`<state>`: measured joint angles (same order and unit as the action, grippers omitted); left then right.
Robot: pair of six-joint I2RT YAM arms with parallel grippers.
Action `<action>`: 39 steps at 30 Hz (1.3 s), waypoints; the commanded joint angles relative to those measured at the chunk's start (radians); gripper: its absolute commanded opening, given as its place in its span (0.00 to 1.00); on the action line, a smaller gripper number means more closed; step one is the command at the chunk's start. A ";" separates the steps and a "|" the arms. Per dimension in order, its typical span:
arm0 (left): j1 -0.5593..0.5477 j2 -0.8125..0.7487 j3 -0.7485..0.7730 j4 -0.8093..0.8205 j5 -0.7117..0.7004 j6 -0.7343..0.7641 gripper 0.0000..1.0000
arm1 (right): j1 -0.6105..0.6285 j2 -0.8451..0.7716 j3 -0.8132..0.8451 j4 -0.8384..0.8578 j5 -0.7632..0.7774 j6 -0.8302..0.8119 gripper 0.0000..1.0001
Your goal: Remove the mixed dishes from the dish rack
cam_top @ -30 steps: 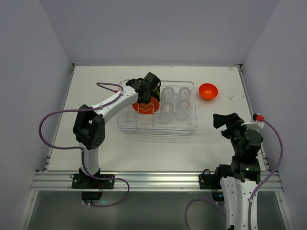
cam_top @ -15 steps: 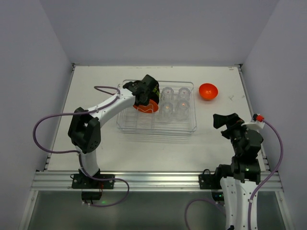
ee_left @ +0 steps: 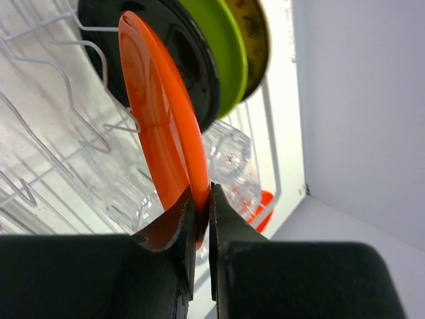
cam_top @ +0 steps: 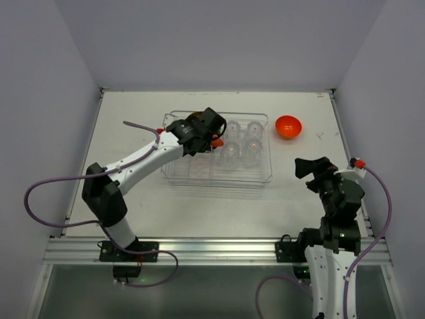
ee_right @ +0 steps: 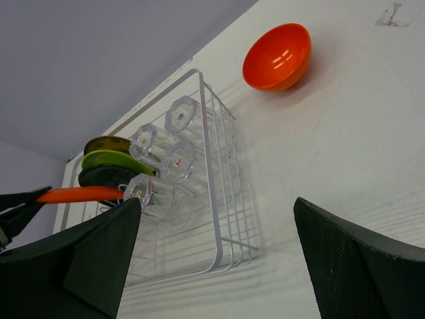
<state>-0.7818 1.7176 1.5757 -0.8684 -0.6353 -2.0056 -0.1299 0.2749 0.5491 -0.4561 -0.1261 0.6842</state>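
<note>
My left gripper (cam_top: 201, 133) is over the dish rack (cam_top: 219, 178) and is shut on the rim of the orange plate (ee_left: 156, 119). The plate stands on edge next to the black plate (ee_left: 194, 66), the green plate (ee_left: 224, 46) and the yellow plate (ee_left: 256, 33). From the top only a sliver of the orange plate (cam_top: 216, 141) shows. Several clear glasses (cam_top: 242, 139) stand in the rack's right half. The orange bowl (cam_top: 288, 126) sits on the table right of the rack. My right gripper (cam_top: 307, 166) is open and empty, near the table's right side.
The rack's wire dividers (ee_left: 40, 153) run under and beside the plates. In the right wrist view the rack's rim (ee_right: 211, 199), the plates (ee_right: 109, 161) and the bowl (ee_right: 277, 56) all lie ahead of the open fingers (ee_right: 86, 266).
The left arm has swung its elbow left and turned its wrist. The orange plate, face-up to the top camera before, is now edge-on and mostly hidden under the gripper. The right arm is still.
</note>
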 commanded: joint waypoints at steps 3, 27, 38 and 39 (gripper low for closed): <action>-0.086 -0.145 -0.003 -0.037 -0.214 -0.119 0.00 | 0.000 0.026 0.044 0.023 -0.020 -0.028 0.99; -0.351 -0.403 -0.002 0.172 0.247 2.031 0.00 | 0.094 0.409 0.244 0.086 -0.612 -0.025 0.99; -0.689 -0.489 -0.354 0.207 -0.064 2.421 0.00 | 0.325 0.448 0.282 0.002 -0.570 -0.040 0.95; -0.694 -0.490 -0.388 0.232 -0.088 2.461 0.00 | 0.332 0.455 0.288 -0.016 -0.564 -0.049 0.93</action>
<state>-1.4586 1.2732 1.2572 -0.6914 -0.6350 0.2218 0.1841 0.7303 0.8146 -0.4168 -0.6956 0.6514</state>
